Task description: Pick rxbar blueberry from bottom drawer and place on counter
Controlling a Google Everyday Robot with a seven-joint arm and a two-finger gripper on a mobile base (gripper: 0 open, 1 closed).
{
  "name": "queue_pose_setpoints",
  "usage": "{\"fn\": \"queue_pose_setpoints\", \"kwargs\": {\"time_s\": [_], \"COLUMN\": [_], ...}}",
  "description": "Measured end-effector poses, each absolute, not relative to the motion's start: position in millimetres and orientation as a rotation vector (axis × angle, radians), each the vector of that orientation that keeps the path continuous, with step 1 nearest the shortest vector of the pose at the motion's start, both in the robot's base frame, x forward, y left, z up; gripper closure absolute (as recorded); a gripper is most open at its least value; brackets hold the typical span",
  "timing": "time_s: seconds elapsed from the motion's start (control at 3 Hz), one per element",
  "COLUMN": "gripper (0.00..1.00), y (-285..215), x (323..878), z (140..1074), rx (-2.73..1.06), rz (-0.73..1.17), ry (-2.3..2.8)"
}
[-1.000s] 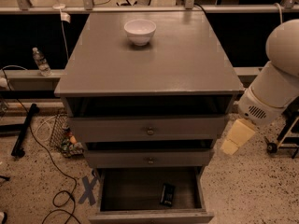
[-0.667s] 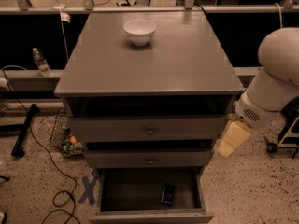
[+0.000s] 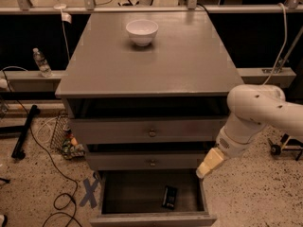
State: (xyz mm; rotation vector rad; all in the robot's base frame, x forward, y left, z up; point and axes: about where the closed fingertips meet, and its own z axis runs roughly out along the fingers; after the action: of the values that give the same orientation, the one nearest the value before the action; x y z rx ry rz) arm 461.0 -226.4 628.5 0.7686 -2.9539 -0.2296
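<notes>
The rxbar blueberry (image 3: 169, 196), a small dark wrapper, lies flat on the floor of the open bottom drawer (image 3: 151, 219), right of centre and near the front wall, with nothing covering it. The drawer is pulled out from the grey cabinet. Above it sit two closed drawers, the middle drawer (image 3: 123, 161) and the top drawer (image 3: 113, 131), each with a small round knob.

The counter (image 3: 156, 70) carries only a white bowl (image 3: 142, 31), upright near its rear edge and well apart from the wrapper.

The gripper (image 3: 208, 163), a cream-coloured tip on the white arm (image 3: 255, 111), hangs at the cabinet's right side. It is level with the middle drawer, above the right wall of the bottom drawer and apart from the bar. Whether it is parted or closed cannot be told.

On the speckled floor to the left are a blue tape cross (image 3: 89, 193), loose black cables (image 3: 57, 200) and a wire basket (image 3: 62, 137). A water bottle (image 3: 41, 63) stands on the ledge behind.
</notes>
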Motion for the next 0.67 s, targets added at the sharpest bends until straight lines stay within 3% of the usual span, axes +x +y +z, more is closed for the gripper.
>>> {"fn": "queue_pose_setpoints", "kwargs": {"time_s": [0.33, 0.67], "gripper": [0.00, 0.00], "y": [-207.3, -184.7], "x": [451.1, 462.4], "z": [550.9, 508.8], "rx": [0.357, 0.189], "rz": [-0.374, -0.436], "ry": [-3.037, -3.094]}}
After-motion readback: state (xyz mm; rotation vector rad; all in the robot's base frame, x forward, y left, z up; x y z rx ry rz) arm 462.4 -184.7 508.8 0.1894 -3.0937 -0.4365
